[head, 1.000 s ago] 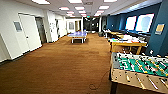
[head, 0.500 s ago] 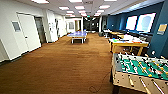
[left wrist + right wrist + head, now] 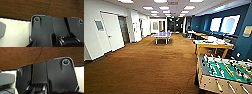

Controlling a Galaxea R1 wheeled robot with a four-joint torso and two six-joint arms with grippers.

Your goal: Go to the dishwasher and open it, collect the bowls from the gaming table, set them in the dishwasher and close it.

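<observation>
Since one second back the whole head view has slid: the foosball table with its green field and rods (image 3: 225, 72) sits larger and lower at the right, so the base has advanced along the room; the furniture itself has not shifted.

Scene now: brown carpeted floor (image 3: 146, 67) open ahead, white wall with a pale double door (image 3: 110, 32) on the left, dark blue wall with two bright windows (image 3: 225, 23) on the right. A blue table-tennis table (image 3: 162, 35) stands far down the middle. Beyond the foosball table, a wooden-legged table with a pale top (image 3: 212, 44) carries small coloured items, too blurred to name as bowls. No dishwasher can be made out.

The long narrow white-topped gaming table cannot be identified with confidence either; the tables along the right wall are candidates.

Grippers: both wrist views give dark mount plate over carpet; a thin dark cable (image 3: 38, 57) lies on the floor. Whether either gripper's fingers are apart or together cannot be told.

Judgement: driving step, early in the task. To do it well, keep to the open carpet, hold clearance from the foosball table's near corner and protruding handles, and avoid running over the cable.
</observation>
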